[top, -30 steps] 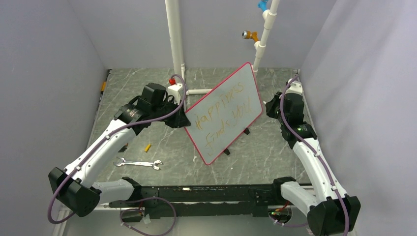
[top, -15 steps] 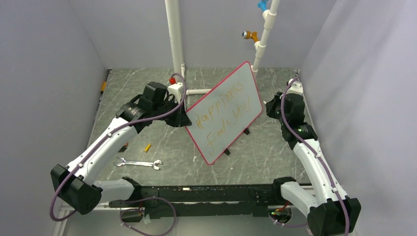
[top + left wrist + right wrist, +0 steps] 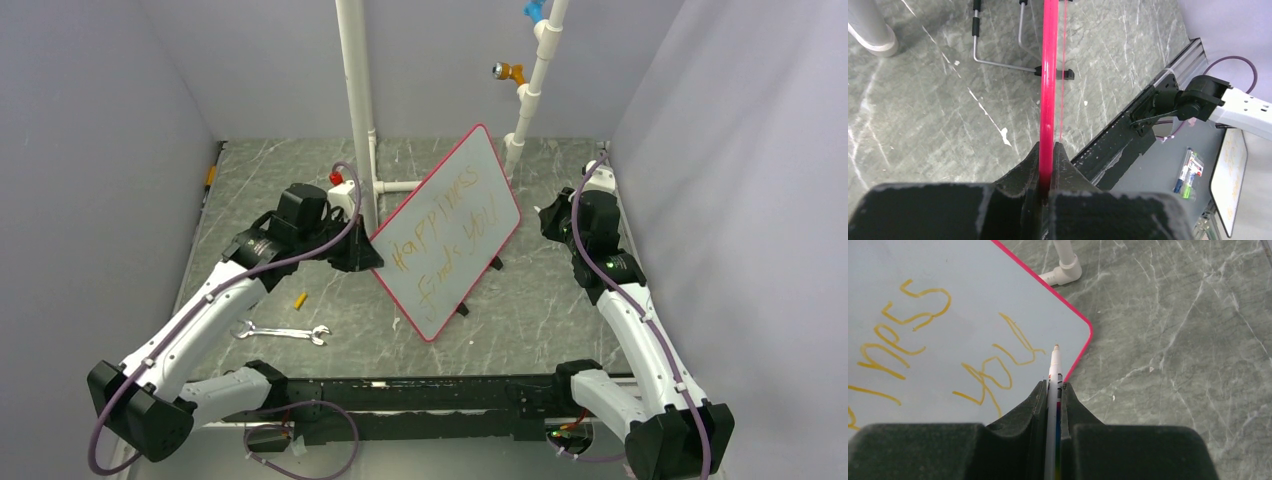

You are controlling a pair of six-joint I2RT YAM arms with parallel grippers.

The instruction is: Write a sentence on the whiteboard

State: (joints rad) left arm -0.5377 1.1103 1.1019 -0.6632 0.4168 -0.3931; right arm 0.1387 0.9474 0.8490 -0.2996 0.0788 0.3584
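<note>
Your left gripper (image 3: pixel 1048 154) is clamped on the red-pink frame (image 3: pixel 1049 70) at the left edge of the whiteboard (image 3: pixel 470 160). The board stands tilted mid-table on its wire stand (image 3: pixel 998 59), between the two arms. Your right gripper (image 3: pixel 1054 385) is closed on a marker (image 3: pixel 1054 362), with the tip just off the board's corner beside the last letters of the sentence (image 3: pixel 445 213). It does not touch. Treat the board as light, stiff and slick, likely to pivot or slide on its feet. Hold it by the frame, never the written face, which would probably smear.
</note>
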